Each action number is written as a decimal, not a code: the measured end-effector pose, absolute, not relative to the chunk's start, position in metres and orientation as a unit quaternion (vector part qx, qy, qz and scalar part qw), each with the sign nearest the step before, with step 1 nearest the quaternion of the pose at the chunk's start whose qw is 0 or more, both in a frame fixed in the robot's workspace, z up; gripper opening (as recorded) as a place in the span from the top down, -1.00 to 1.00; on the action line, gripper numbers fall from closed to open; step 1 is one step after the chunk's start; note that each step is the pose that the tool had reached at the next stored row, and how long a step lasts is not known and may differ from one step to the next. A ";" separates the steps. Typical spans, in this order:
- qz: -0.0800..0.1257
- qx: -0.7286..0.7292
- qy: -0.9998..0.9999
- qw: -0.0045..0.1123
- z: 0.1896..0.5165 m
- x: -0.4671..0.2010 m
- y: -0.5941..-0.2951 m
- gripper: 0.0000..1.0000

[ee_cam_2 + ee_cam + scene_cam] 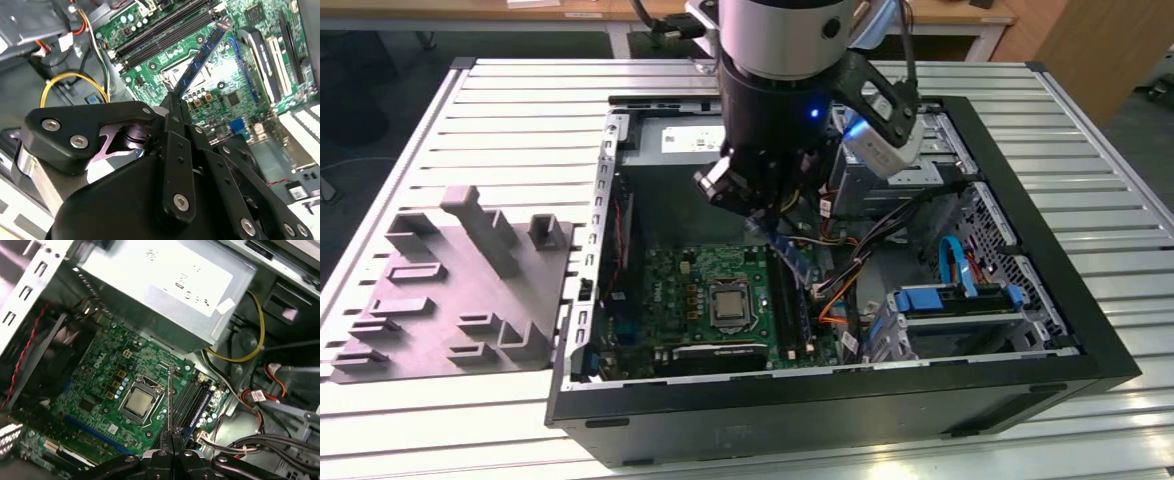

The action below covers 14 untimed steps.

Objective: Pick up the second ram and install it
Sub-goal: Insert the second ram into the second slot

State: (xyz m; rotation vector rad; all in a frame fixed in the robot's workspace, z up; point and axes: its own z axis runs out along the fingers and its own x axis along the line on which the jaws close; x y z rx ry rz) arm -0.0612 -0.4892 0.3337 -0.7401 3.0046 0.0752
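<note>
The robot arm (781, 60) drops almost straight down into an open computer case (854, 400) lying on a slatted table (520, 110), its wrist upright over the middle of the case. The gripper (767, 222) points down at the green motherboard (680, 290). Its fingers (161, 456) are pressed together on one end of the second ram (202, 55), and the rest of the stick reaches out beyond the fingertips toward the board.

In the first wrist view the stick (170, 400) shows edge-on as a thin line between the processor socket (139, 401) and the black memory slots (189, 392). Whether it touches the board cannot be told.

The grey power supply (670, 140) sits at the case's far end. A grey moulded tray (454, 290) lies on the table just beside the case, on the exterior view's left.
</note>
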 end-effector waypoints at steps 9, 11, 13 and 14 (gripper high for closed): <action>0.022 -0.158 0.987 0.025 0.332 -0.061 -0.489 0.76; 0.022 -0.141 0.989 0.025 0.332 -0.061 -0.489 0.76; 0.021 -0.123 0.992 0.026 0.331 -0.061 -0.489 0.76; 0.021 -0.114 0.993 0.026 0.331 -0.061 -0.489 0.76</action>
